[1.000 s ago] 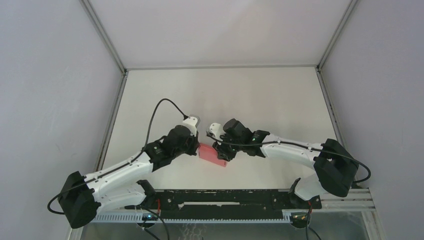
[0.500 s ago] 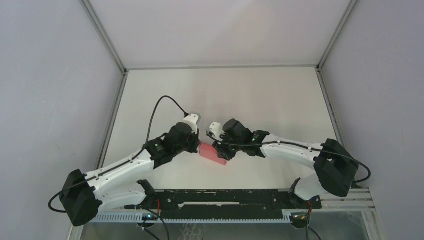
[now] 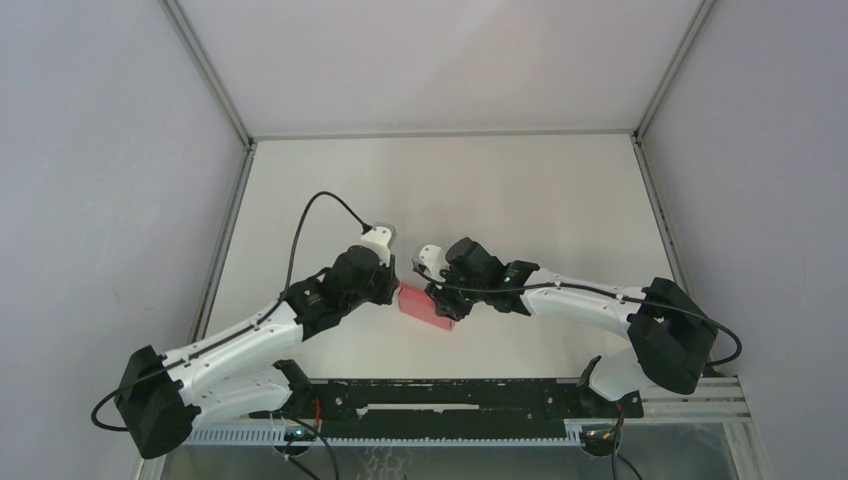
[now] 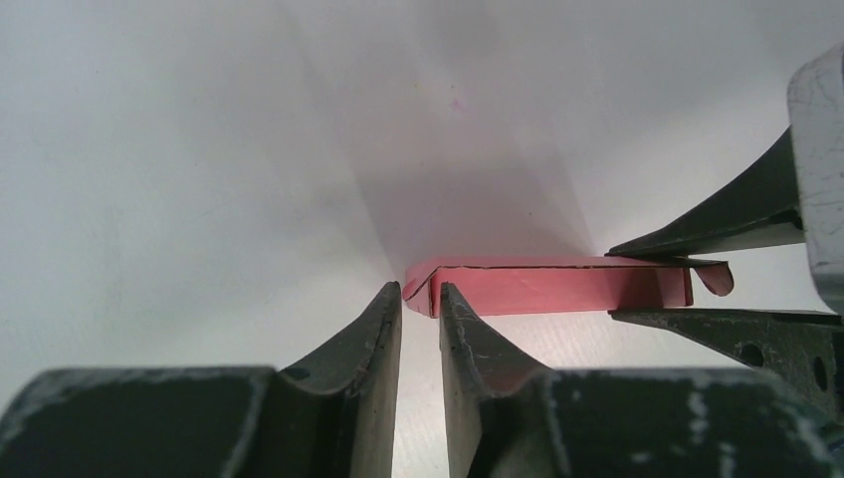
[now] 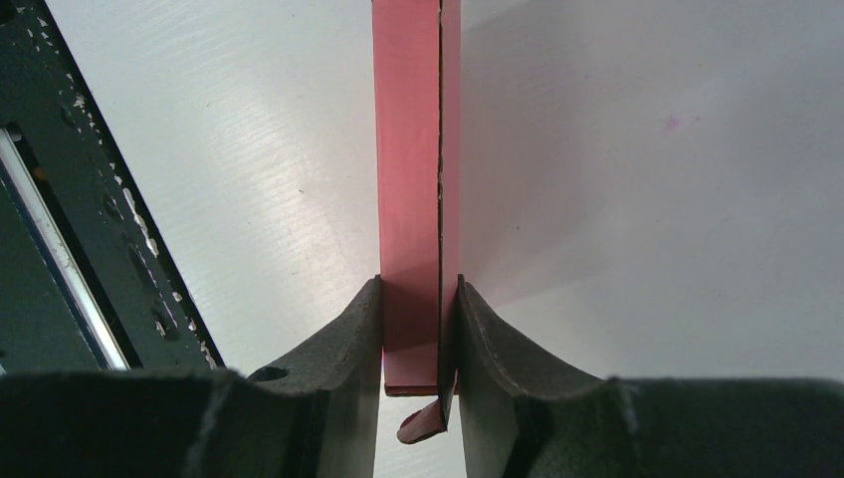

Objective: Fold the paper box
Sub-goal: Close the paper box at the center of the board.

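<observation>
Two robot arms meet over the middle of a pale desk (image 3: pixel 450 190), with a pink paper box (image 3: pixel 425 305) opened out between their tips.

The right gripper (image 5: pixel 420 289) is clamped on the paper box. Its two dark fingers press on opposite faces of the opened-out cardboard. From this gripper's own camera the box runs straight ahead, out from between the fingers. One short end sits back inside the grip, where a small rounded tab (image 5: pixel 418 426) curls out below the edge. To this gripper's left a black rail (image 5: pixel 60 199) runs along the desk.

The left gripper (image 4: pixel 420 299) faces the box's other end. Its fingers stand a narrow gap apart, and bare desk shows between them. The pink corner of the box sits right at the mouth of that gap, just ahead of the fingertips. I cannot tell whether the tips touch it. Seen from here, the box stretches away to the right of this gripper, edge on and close above the desk, into the right gripper's fingers.
</observation>
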`<control>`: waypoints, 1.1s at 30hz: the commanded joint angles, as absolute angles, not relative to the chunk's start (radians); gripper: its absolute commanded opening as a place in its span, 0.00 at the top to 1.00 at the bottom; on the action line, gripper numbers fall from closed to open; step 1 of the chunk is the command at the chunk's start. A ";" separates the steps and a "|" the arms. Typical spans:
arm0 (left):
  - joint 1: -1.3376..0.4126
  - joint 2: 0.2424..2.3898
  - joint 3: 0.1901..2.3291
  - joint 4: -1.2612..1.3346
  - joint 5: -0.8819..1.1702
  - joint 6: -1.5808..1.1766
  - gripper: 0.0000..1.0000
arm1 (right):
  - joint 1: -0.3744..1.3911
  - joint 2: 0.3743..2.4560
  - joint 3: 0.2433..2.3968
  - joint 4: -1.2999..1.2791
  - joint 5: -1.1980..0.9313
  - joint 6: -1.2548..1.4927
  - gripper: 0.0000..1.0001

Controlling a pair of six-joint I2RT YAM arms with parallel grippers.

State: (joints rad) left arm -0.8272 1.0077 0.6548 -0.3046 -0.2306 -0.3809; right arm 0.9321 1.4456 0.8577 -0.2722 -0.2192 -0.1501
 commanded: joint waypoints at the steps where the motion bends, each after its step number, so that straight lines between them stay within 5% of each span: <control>1: -0.830 1.020 0.653 -0.242 -0.217 -0.355 0.74 | 0.936 1.427 0.874 -0.296 -0.203 -0.150 0.89; 26: -0.816 1.072 0.628 -0.204 -0.168 -0.336 0.85 | 0.911 1.416 0.874 -0.296 -0.234 -0.159 0.89; 33: -0.814 1.063 0.622 -0.208 -0.188 -0.338 0.79 | 0.911 1.415 0.874 -0.301 -0.235 -0.157 0.89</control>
